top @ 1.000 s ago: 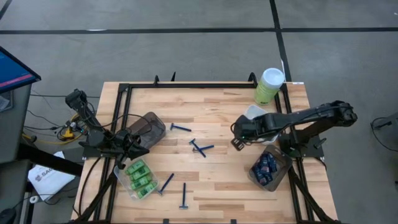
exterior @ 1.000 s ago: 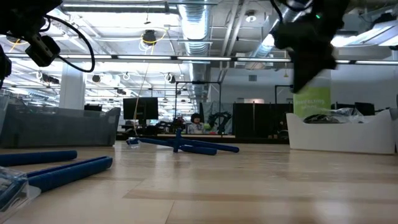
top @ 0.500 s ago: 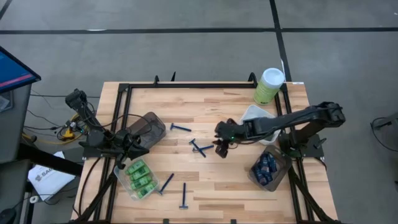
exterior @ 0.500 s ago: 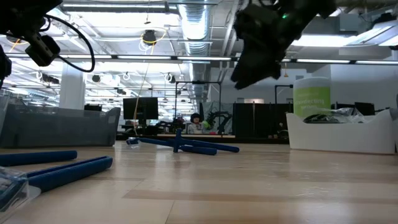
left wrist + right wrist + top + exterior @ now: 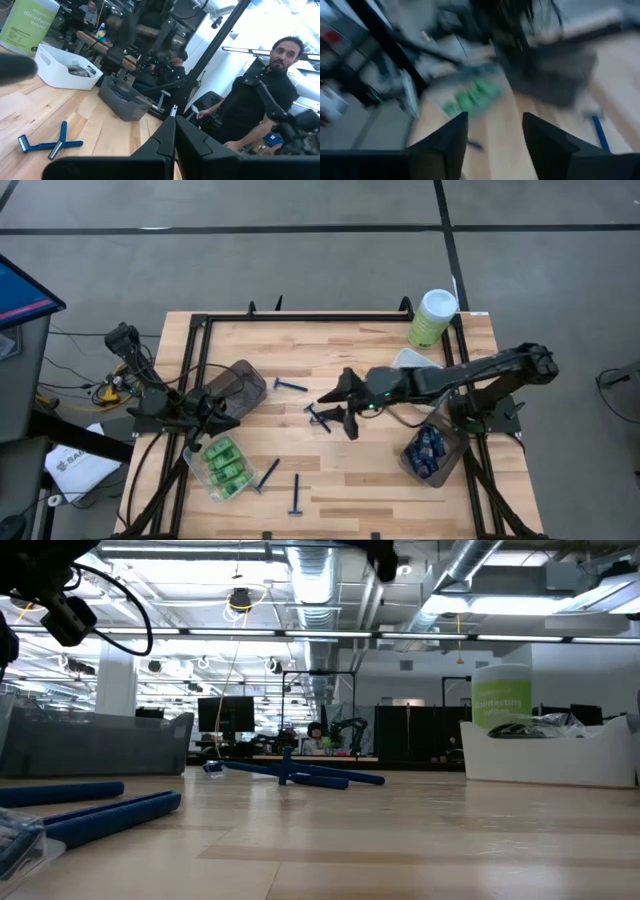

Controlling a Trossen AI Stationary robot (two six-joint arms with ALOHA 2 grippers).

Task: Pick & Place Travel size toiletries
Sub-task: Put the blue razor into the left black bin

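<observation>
Blue-handled razors lie flat on the wooden table: one (image 5: 291, 386), a crossed pair (image 5: 318, 418) at the middle, and two near the front (image 5: 267, 474) (image 5: 297, 495). Green mini bottles (image 5: 226, 464) fill a clear tub; dark-blue tubes (image 5: 428, 450) fill a tub at the right. My right gripper (image 5: 335, 408) hangs open above the crossed pair, nothing between its fingers (image 5: 447, 145). My left gripper (image 5: 226, 420) rests shut at the table's left, beside a smoky tub (image 5: 238, 386).
A pale-green canister (image 5: 433, 318) stands at the far right corner, with a white tub (image 5: 408, 360) in front of it. A black frame (image 5: 300, 317) runs round the table's edges. A person (image 5: 260, 100) stands beyond the table in the left wrist view.
My right gripper has swung from beside the white tub toward the table's left, to above the crossed razors. It has risen, tipped from pointing down to nearly level, and opened. No razor has moved.
</observation>
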